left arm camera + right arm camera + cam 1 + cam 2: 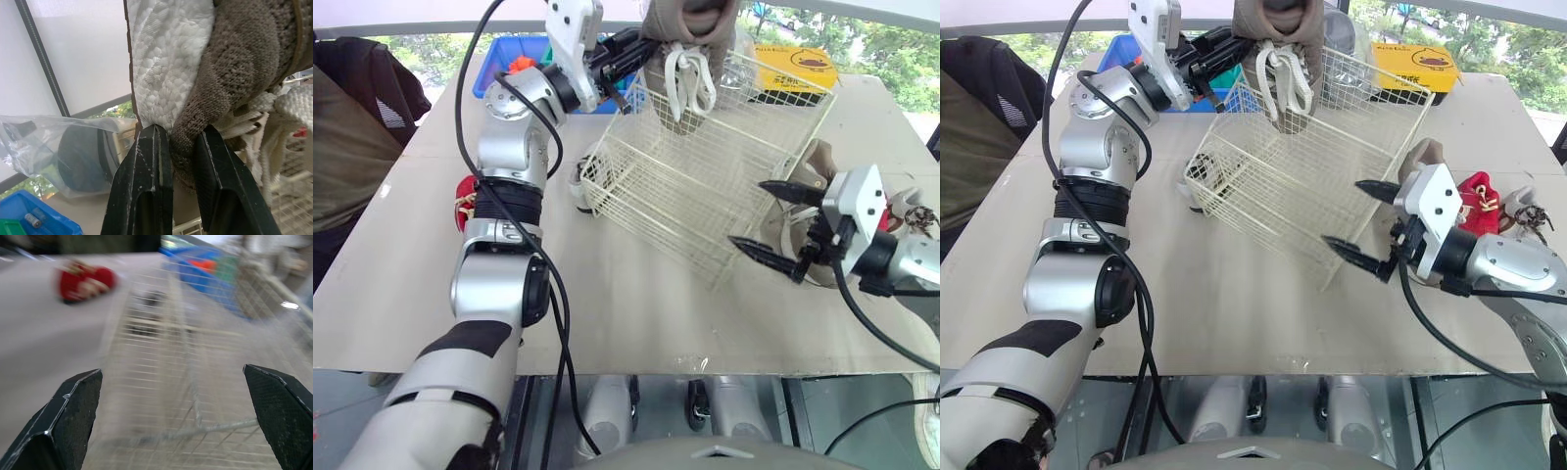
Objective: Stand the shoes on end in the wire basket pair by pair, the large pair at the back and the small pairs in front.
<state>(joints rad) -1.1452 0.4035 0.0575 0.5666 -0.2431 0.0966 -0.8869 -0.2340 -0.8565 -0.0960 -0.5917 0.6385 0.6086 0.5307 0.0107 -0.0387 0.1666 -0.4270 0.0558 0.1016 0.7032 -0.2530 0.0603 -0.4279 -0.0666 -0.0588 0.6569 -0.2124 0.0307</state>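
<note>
- left gripper (pixel 181 132) clamped on edge of brown knit shoe w/ white laces (pixel 666 29)
- shoe is held up over far end of white wire basket (pixel 705 186), laces dangling at rim
- basket sits skewed on grey tabletop (pixel 411 294)
- right gripper (pixel 1342 211) fingers spread wide, holding nothing, just beside basket's near-right corner
- small red shoe (pixel 465 201) on table, left side, partly behind left arm
- 2nd red shoe (pixel 1477 201) and beige shoe (pixel 1422 157) just behind right gripper
- blue plastic bin (pixel 494 54) and yellow box (pixel 1425 64) at far edge
</note>
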